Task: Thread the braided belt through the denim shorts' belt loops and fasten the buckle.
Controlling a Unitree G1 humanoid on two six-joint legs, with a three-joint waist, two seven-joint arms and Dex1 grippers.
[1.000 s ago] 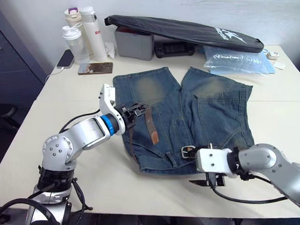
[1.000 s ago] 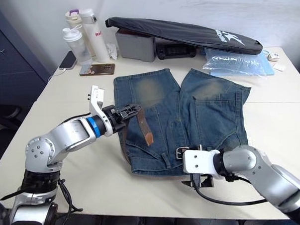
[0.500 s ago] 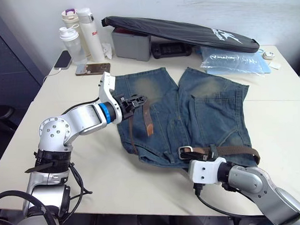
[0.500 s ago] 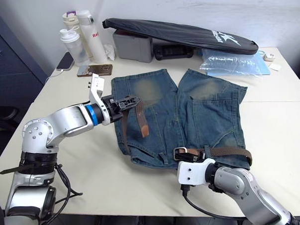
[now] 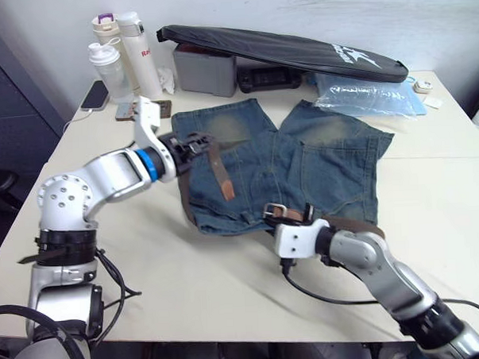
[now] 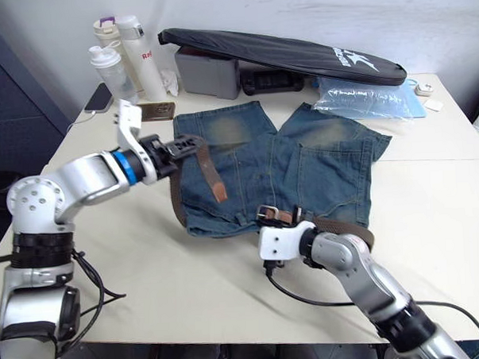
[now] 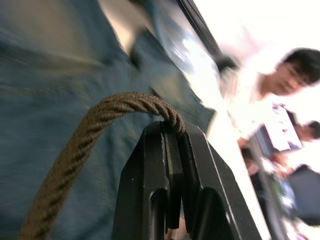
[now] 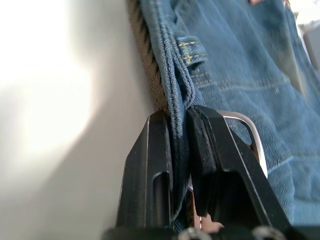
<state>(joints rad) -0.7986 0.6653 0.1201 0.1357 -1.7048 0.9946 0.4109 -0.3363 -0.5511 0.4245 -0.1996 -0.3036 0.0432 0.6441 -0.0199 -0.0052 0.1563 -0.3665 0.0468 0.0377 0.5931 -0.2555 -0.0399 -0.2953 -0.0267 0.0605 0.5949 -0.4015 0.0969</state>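
Observation:
The denim shorts (image 5: 318, 164) lie flat mid-table, waistband toward me. The braided belt (image 5: 217, 168) runs from my left gripper (image 5: 192, 142) down to its tan tip (image 5: 226, 192) over the left leg. My left gripper (image 7: 169, 127) is shut on the belt, held above the shorts. The silver buckle (image 5: 273, 210) rests on the waistband, with more belt trailing to the right (image 5: 354, 225). My right gripper (image 8: 180, 117) is shut on the waistband edge right beside the buckle (image 8: 250, 132). A belt loop (image 8: 192, 50) shows just beyond the fingertips.
Bottles (image 5: 123, 53), a phone (image 5: 95, 94), a grey box (image 5: 205, 70), a long black bag (image 5: 297, 50) and a plastic bag (image 5: 363, 98) line the table's far side. A person (image 7: 280, 80) is off to the side of the table. Bare table (image 5: 188, 277) lies in front of the shorts.
My right gripper has gone from open to shut and now pinches the waistband edge by the buckle. The left gripper keeps its hold on the belt. The camera view has shifted.

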